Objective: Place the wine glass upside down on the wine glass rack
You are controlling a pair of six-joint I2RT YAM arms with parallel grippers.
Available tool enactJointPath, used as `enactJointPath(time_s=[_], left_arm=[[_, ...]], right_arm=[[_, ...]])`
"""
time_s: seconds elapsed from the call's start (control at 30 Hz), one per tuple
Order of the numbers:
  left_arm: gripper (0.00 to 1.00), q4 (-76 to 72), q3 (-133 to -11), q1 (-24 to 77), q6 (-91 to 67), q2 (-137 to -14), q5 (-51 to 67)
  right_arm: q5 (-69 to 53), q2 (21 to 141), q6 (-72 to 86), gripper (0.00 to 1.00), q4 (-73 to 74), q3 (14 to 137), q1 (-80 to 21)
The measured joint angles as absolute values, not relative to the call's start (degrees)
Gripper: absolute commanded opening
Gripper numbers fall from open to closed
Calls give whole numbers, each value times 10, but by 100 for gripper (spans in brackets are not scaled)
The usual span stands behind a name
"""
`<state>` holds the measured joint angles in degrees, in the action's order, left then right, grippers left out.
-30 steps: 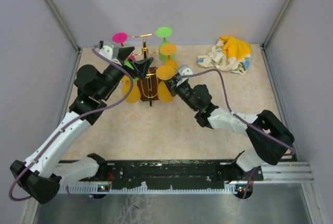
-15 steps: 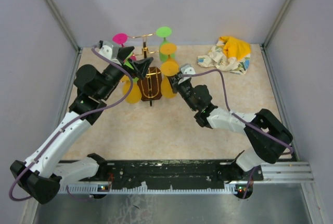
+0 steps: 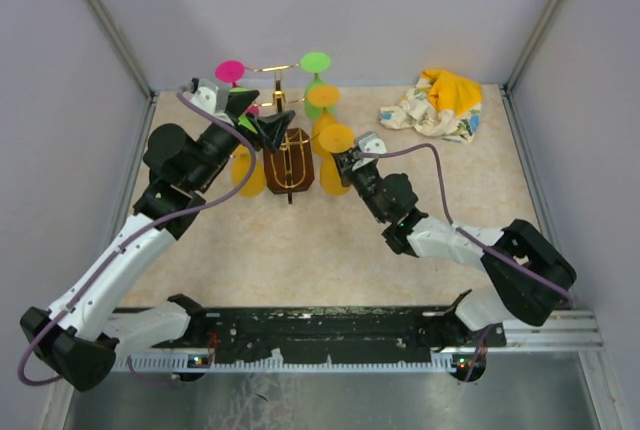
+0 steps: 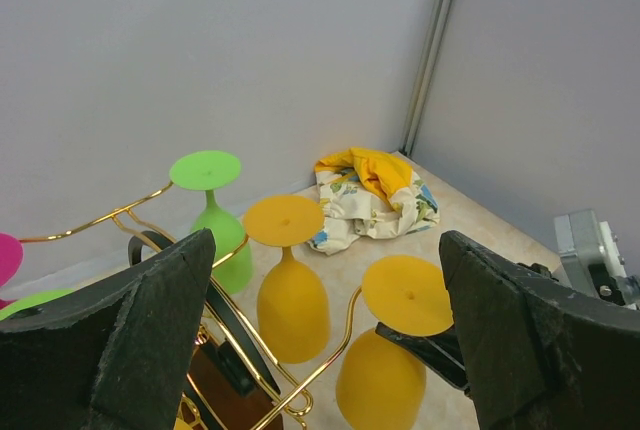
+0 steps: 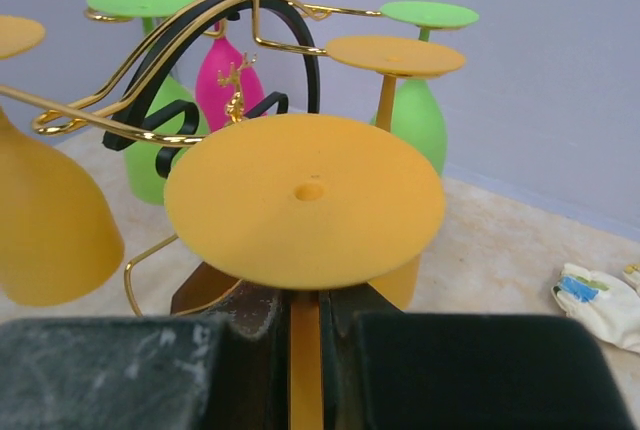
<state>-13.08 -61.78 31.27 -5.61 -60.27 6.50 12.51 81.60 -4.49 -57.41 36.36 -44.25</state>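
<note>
The wine glass rack (image 3: 287,150) is gold wire on a dark brown base, with pink, green and yellow glasses hanging upside down. My right gripper (image 3: 346,162) is shut on the stem of a yellow wine glass (image 3: 336,140), held upside down just right of the rack. In the right wrist view its round foot (image 5: 305,200) sits above my right gripper (image 5: 306,315). In the left wrist view this glass (image 4: 385,380) is beside the end of a gold hook arm (image 4: 345,335). My left gripper (image 3: 258,118) is open and empty above the rack and also shows in the left wrist view (image 4: 325,280).
A yellow and white cloth (image 3: 435,102) lies crumpled at the back right. Another yellow glass (image 4: 292,300) and a green glass (image 4: 215,225) hang on the rack's far side. A pink glass (image 5: 232,80) hangs behind the post. Grey walls close the back and sides.
My right gripper has shifted the yellow glass a little to the right, away from the rack's post. The left arm has not moved.
</note>
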Motion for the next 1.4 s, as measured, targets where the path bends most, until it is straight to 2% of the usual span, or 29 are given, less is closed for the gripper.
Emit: enactJointPath(time_s=[0.13, 0.23, 0.43, 0.53, 0.6, 0.97, 1.13, 1.3, 1.4], left_arm=[[99, -128, -619, 311, -62, -607, 67], [99, -124, -619, 310, -66, -610, 69], [99, -93, -638, 310, -81, -617, 60], [99, -69, -661, 310, -93, -626, 49], [99, -52, -678, 310, -103, -634, 43], [99, 40, -743, 309, -158, -670, -1], [99, 70, -759, 309, -174, -670, -30], [99, 81, -771, 309, -183, -670, -51], [99, 86, -772, 309, -184, -670, -59]], right_arm=[[105, 804, -45, 9, -575, 359, -442], [89, 804, -45, 16, -575, 359, -443], [83, 796, -45, 42, -573, 348, -451], [92, 767, -46, 51, -562, 324, -453], [103, 735, -47, 63, -543, 310, -453], [233, 597, -49, 96, -406, 291, -454], [328, 578, -33, 99, -305, 291, -434], [341, 539, 26, 99, -225, 272, -349], [347, 507, 42, 99, -202, 255, -335]])
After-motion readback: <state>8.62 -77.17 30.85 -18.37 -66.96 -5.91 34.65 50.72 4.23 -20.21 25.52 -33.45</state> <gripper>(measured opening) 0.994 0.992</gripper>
